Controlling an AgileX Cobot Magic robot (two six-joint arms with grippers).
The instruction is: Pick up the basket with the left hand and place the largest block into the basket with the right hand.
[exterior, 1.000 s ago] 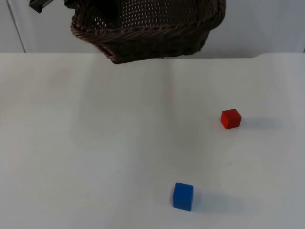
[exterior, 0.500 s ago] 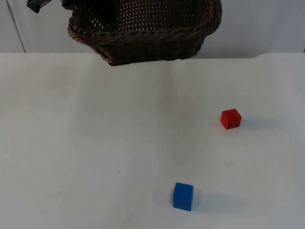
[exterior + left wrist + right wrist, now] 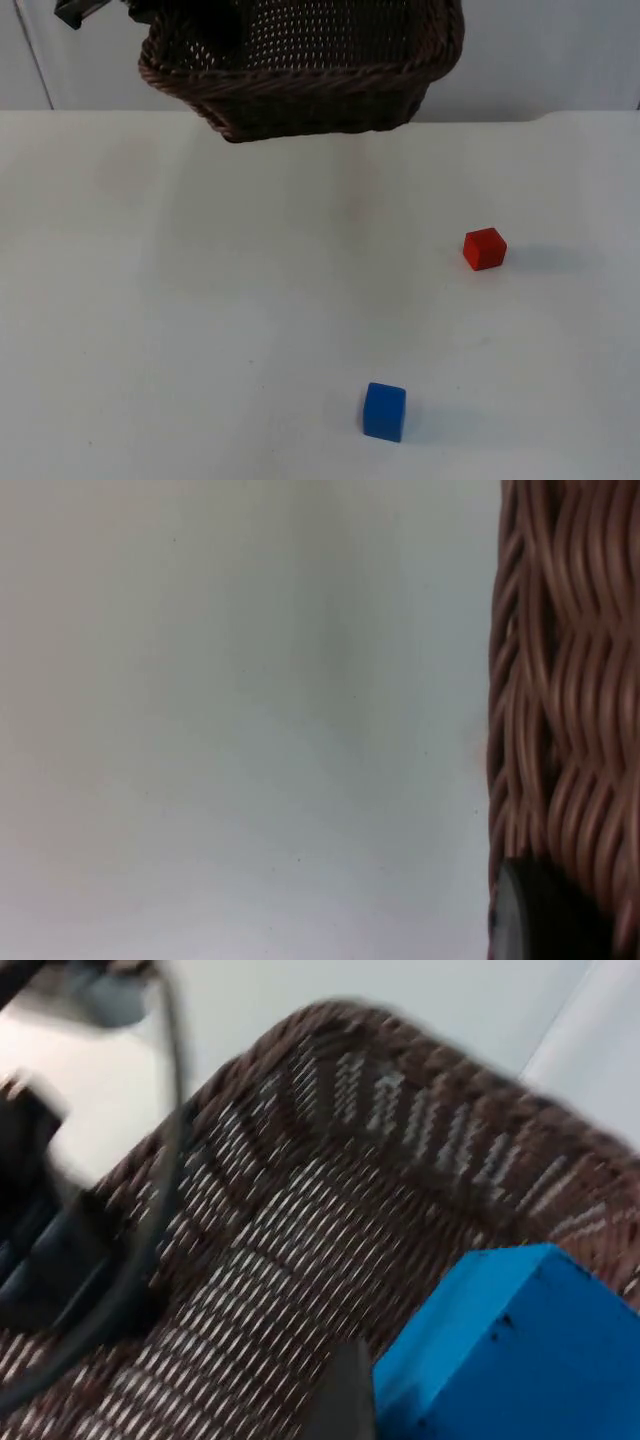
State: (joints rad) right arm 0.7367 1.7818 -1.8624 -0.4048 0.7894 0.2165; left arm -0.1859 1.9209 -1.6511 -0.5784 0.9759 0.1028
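A dark brown wicker basket (image 3: 300,70) hangs in the air over the table's far edge, tilted toward me. My left gripper (image 3: 525,920) is shut on its woven wall (image 3: 565,680), and the left arm (image 3: 78,10) enters at the far left. In the right wrist view my right gripper (image 3: 440,1415) is shut on a large blue block (image 3: 500,1350), held over the basket's inside (image 3: 250,1260); one black fingertip (image 3: 345,1395) presses the block's side. A smaller blue block (image 3: 384,411) and a red block (image 3: 485,248) lie on the table.
The white table (image 3: 200,300) runs back to the grey partition wall (image 3: 540,50). The red block lies at mid right and the small blue block near the front edge.
The basket has drifted slightly to the left in the top view. The red and small blue blocks have not moved.
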